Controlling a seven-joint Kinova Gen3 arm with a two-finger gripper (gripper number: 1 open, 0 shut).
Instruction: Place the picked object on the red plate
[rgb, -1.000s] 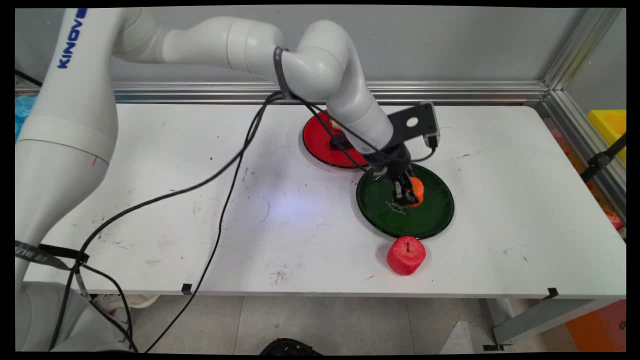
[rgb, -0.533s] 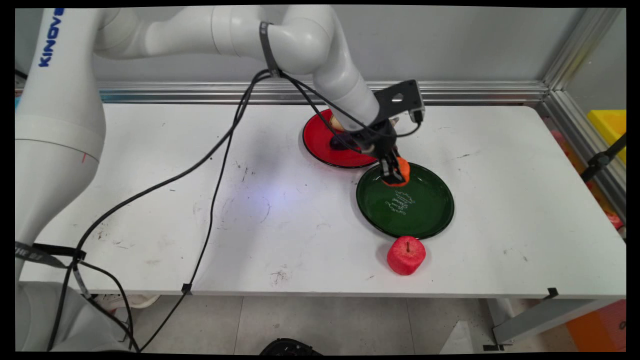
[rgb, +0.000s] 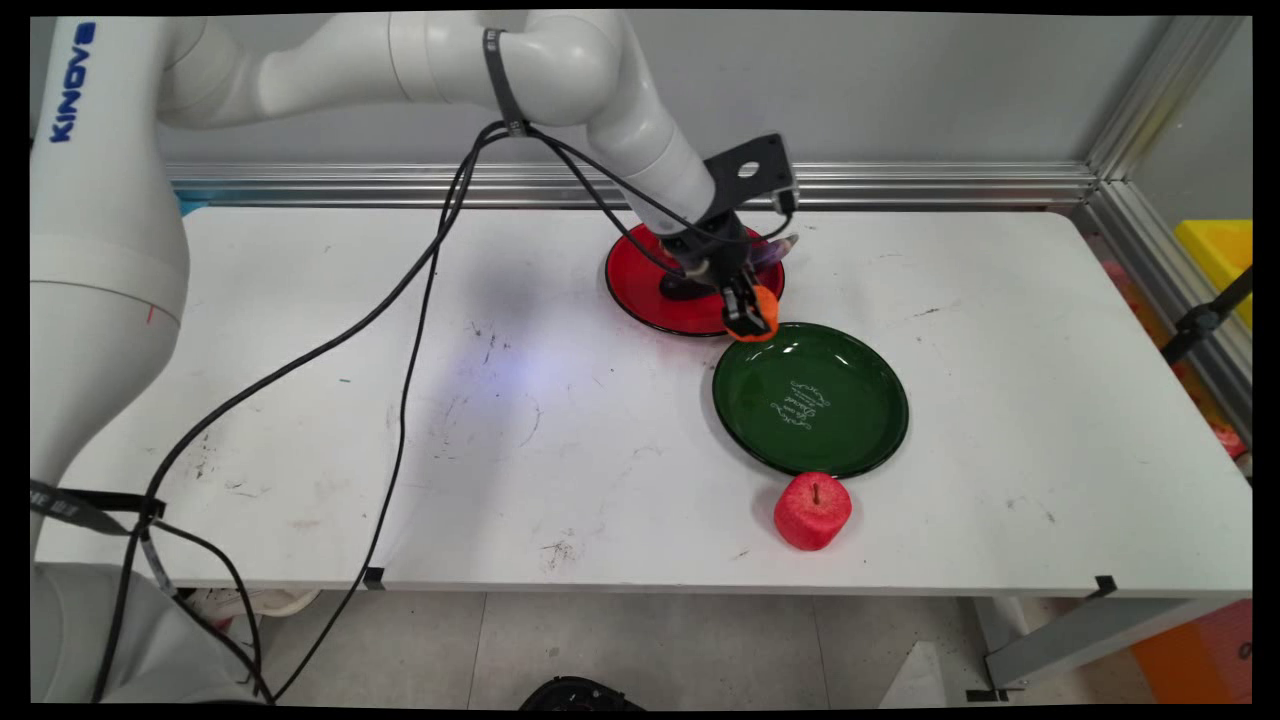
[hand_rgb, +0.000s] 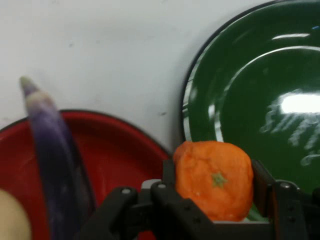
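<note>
My gripper is shut on an orange toy fruit and holds it in the air over the gap between two plates. The green plate, with white lettering in its middle, lies bare just right of and nearer than the gripper. The red plate lies behind and left of it. A purple eggplant rests on the red plate, and a pale rounded item sits beside it at the hand view's lower left corner.
A red toy apple stands on the table just in front of the green plate, near the table's front edge. Black cables hang from the arm across the left half of the table. An aluminium rail runs along the back.
The gripper has lifted the orange fruit off the green plate and carried it back and to the left, up to the red plate's near rim. The green plate now lies bare.
</note>
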